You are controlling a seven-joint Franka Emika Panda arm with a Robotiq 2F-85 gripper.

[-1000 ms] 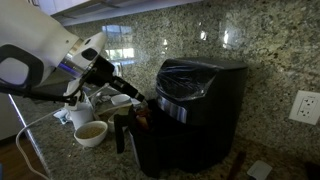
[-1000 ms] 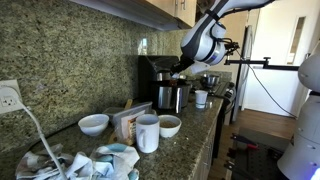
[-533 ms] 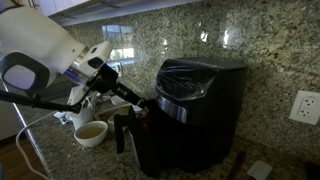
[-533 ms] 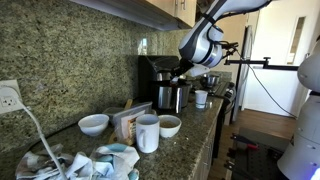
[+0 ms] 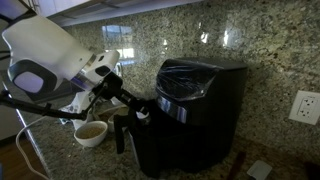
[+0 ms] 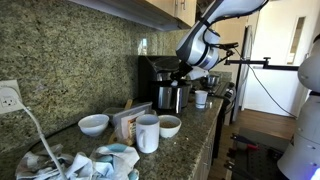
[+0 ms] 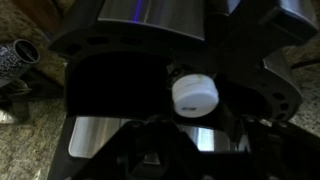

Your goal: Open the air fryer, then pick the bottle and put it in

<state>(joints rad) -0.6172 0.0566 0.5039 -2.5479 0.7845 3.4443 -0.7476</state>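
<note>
Granite all round: the counter (image 6: 195, 135) is crowded, and the biggest thing on it is the air fryer (image 5: 195, 110), black and glossy against the backsplash. Its drawer (image 6: 172, 98) stands pulled out in front of the body, so the opening part looks done.

The arm (image 5: 50, 60) reaches in at a slant, and the gripper (image 5: 140, 108) hangs right over that open drawer, close to the fryer's front.

Now the small one. In the wrist view the bottle (image 7: 195, 95) shows as a round white cap, face-on to the camera, down inside the dark well of the drawer and off toward one side wall. The cap faces the lens, so I judge the bottle stands upright, its long axis running in line with the gripper's approach. It sits just beyond the fingertips, almost straight below the tool.

Are the fingers clamped on it, or already slack? It's dark down there, but they are opening, already slack.

That is the relation to watch. With the bottle directly under the tool and a wall close by, the clean exit is straight back along that axis. Any sideways drift risks clipping the cap and tipping the bottle.
</note>
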